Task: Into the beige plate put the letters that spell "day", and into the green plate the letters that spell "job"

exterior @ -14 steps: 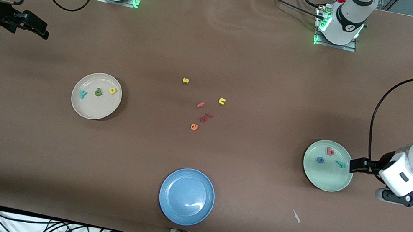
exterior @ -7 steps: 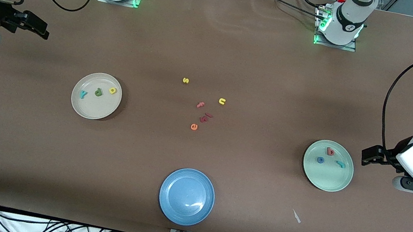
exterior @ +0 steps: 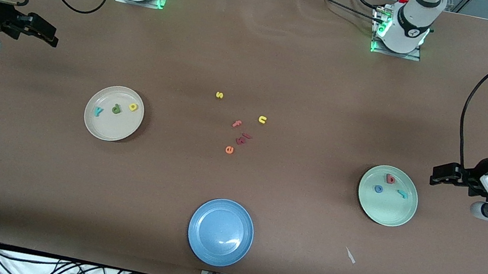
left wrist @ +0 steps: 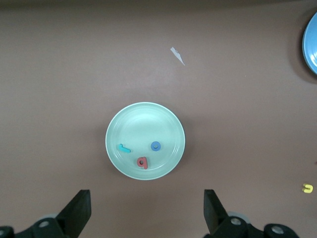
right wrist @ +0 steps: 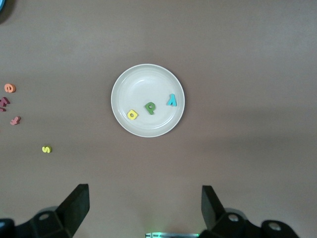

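Both tools open, left tool (exterior: 440,174) beside green plate (exterior: 386,215)

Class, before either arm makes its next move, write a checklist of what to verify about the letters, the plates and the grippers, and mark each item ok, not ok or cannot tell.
1. Dark green d, yellow a and teal y lie in the beige plate: ok.
2. Teal j, blue o and salmon-red b lie in the green plate: ok.
3. Blue plate holds no letters: ok.
4. Left gripper open, holding nothing, beside the green plate: ok.
5. Right gripper open, holding nothing, over bare table: ok.
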Controlling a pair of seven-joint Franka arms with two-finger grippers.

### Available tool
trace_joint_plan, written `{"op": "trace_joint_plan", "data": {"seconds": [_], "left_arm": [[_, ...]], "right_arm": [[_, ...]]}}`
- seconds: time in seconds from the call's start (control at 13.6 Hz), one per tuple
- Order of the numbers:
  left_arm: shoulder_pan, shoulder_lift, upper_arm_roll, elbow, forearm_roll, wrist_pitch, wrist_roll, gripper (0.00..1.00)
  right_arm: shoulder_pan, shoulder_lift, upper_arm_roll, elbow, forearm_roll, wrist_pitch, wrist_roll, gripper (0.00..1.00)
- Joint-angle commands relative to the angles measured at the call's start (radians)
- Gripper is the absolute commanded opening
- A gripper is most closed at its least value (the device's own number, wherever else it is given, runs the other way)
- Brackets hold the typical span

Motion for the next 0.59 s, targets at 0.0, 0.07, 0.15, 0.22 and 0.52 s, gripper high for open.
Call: {"op": "trace_joint_plan", "data": {"seconds": [0.0,0.07,0.15,0.22,0.52], "left_arm": [[0.003,-0.005,0.000,0.020,-0.024,-0.028,0.008,1.00],[0.002,-0.019,0.000,0.020,-0.019,-0.028,-0.019,1.00],[0.002,-0.021,-0.003,0.020,-0.019,-0.028,-0.039,1.00],[0.000,-0.021,-0.003,0.020,-0.021,-0.028,-0.040,1.00],[0.002,-0.019,-0.001,0.020,-0.022,-0.030,-0.032,1.00]], "right_arm": [[-0.003,-0.010,0.009,-0.006,-0.028,0.039,0.012,1.00],[-0.003,-0.010,0.012,-0.006,-0.050,0.059,0.012,1.00],[-0.001,-0.010,0.015,-0.006,-0.054,0.071,0.012,1.00],[0.000,-0.011,0.017,-0.005,-0.058,0.080,0.012,1.00],[-0.003,-0.008,0.012,-0.002,-0.058,0.090,-0.003,1.00]]}}
